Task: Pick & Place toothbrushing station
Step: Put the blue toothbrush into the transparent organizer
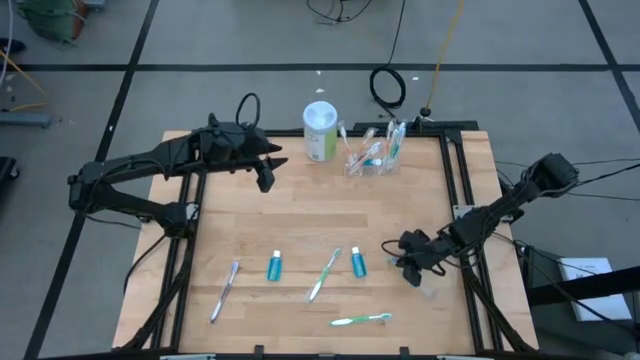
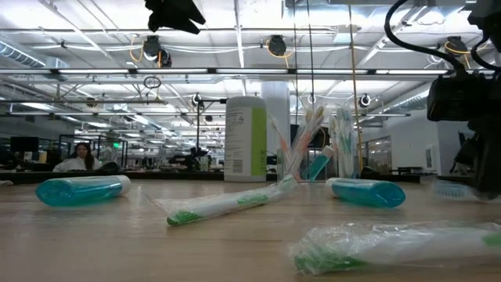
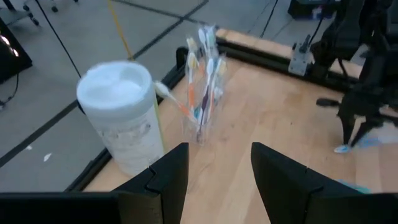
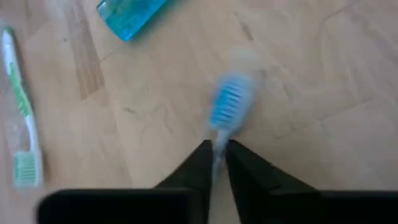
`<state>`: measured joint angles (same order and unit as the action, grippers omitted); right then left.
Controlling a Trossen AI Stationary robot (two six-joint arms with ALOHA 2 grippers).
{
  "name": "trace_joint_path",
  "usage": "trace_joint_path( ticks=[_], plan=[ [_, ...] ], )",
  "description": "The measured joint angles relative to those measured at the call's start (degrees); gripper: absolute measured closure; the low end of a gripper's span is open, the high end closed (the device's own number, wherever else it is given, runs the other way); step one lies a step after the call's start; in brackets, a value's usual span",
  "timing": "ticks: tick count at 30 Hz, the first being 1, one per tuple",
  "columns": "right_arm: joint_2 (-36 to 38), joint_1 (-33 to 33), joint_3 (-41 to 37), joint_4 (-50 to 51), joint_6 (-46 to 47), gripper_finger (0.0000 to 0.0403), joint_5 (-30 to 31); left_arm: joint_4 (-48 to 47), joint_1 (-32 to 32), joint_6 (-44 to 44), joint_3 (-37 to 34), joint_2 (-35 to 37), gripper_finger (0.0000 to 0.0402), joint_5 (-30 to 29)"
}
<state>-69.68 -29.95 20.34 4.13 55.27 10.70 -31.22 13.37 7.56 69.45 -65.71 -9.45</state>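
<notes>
Right gripper [image 4: 216,155] is low over the bench [image 1: 300,210] at its right side, fingers pinching the thin neck of a blue brush [image 4: 229,106] just below the head. The grip is narrow and near one end, so the brush may pivot or slip out on lifting. The station [image 1: 372,152] stands at the far edge, beside a white canister [image 1: 320,130], well apart from this gripper and already crowded with brushes; a tilted brush could snag them or tip the light holder. Left gripper [image 3: 217,168] hovers near the canister, fingers spread and empty, and could obstruct the approach.
</notes>
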Motion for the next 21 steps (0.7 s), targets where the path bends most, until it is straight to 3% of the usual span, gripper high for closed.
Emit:
trace_joint_path(
  ticks=[2, 5, 9, 14, 21],
  plan=[
    [-0.2, 0.0, 0.0, -0.1, 0.8, 0.0393, 0.2, -1.9, 0.0, -0.1, 0.0, 0.2, 0.0224, 0.5],
    [-0.1, 0.4, -0.1, -1.6, 0.9, 0.0390, 0.1, -3.8, 0.3, 0.1, 0.0, 2.1, 0.0225, 0.4],
    [1.2, 2.3, -0.5, -11.9, -3.0, 0.0397, 3.4, -4.2, 1.2, -0.8, 0.0, 6.6, 0.0224, 0.4],
    [3.8, 6.7, -0.2, -31.6, -20.0, 0.0402, 7.3, -6.0, 2.2, -6.4, 0.1, 10.9, 0.0224, 0.4],
    [5.2, 16.1, -0.2, -55.9, -49.7, 0.0402, 7.4, -8.4, 1.5, -7.3, -0.3, 11.3, 0.0224, 0.5]
  ],
)
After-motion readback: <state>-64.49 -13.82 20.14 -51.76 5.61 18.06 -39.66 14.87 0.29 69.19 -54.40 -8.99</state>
